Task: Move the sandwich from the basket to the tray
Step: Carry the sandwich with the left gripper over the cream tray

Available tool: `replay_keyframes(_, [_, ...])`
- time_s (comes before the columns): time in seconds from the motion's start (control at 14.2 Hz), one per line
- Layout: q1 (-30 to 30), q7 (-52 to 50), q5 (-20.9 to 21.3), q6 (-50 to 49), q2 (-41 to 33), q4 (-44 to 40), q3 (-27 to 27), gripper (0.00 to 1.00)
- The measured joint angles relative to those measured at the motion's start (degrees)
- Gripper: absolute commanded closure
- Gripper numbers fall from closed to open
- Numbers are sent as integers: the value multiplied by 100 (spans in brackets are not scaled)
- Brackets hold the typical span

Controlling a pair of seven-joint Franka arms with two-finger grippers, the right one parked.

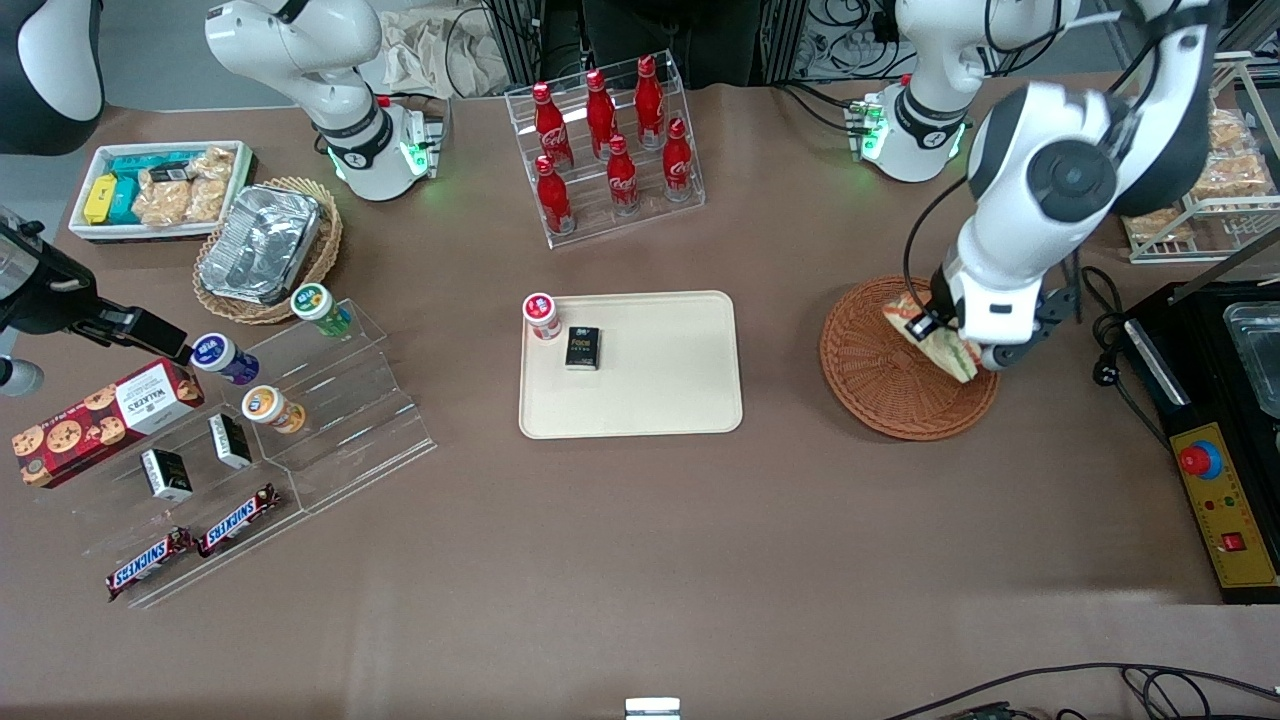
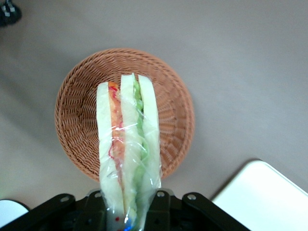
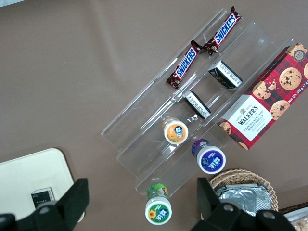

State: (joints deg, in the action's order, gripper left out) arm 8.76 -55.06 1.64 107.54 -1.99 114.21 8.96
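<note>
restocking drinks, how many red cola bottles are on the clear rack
6, all on the tiered clear rack farther from the front camera than the tray: three in the back row, three in the front row. None look hidden.

sandwich (image 2: 127, 144): plastic-wrapped, held above basket (image 1: 880, 375) by gripper (image 1: 955, 350) | tray (image 1: 660, 400): beige, well apart

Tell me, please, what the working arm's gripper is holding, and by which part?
The gripper holds the sandwich by one end of the wedge, above the basket.
</note>
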Motion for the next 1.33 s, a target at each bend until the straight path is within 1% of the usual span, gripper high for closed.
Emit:
replay_keyframes(0.14, [3,300,-27,-113,-6,-295,119,100])
replay_keyframes(0.28, [5,722,-59,-116,-1,-363,344,100])
replay_keyframes(0.49, [16,1114,-305,-96,37,-364,879,100])
replay_keyframes(0.7, [70,1518,-332,291,155,-361,1552,100])
replay_keyframes(0.77, [171,1586,-329,438,223,-361,1684,100])
replay_keyframes(0.91, [565,1575,-221,690,377,-356,1758,100])
replay_keyframes(1.05, [864,1406,78,871,561,-347,1770,100])
replay_keyframes(1.33, [920,1375,205,1179,1160,-306,1748,100])
